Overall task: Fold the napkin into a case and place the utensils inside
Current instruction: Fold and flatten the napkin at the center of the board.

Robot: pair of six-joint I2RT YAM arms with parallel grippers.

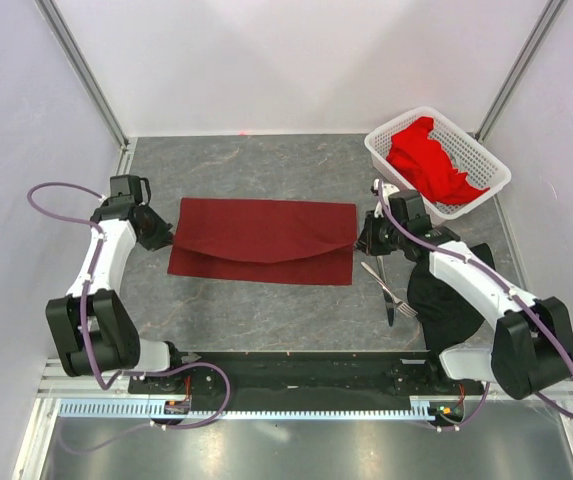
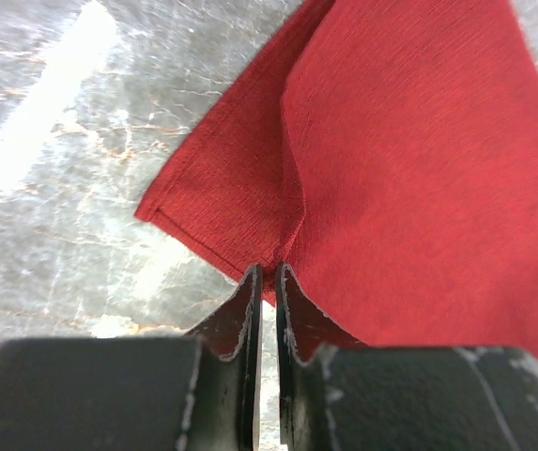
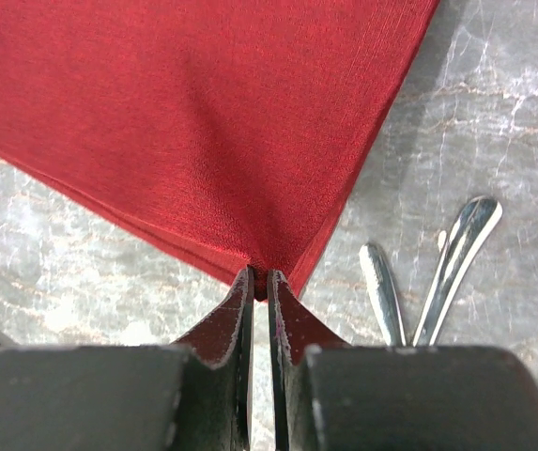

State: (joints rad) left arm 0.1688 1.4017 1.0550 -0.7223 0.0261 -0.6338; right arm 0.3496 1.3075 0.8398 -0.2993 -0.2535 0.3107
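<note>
The left gripper pinches the left edge of the napkin, its jaws nearly together. The red cloth lies in two overlapping layers on the grey marbled table.

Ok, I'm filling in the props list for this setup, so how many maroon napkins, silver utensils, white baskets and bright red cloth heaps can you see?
Maroon napkin: 1
Silver fork and knife: 2
White basket: 1
Bright red cloth heap, inside the basket: 1 (pieces in it cannot be told)
Total: 5
</note>
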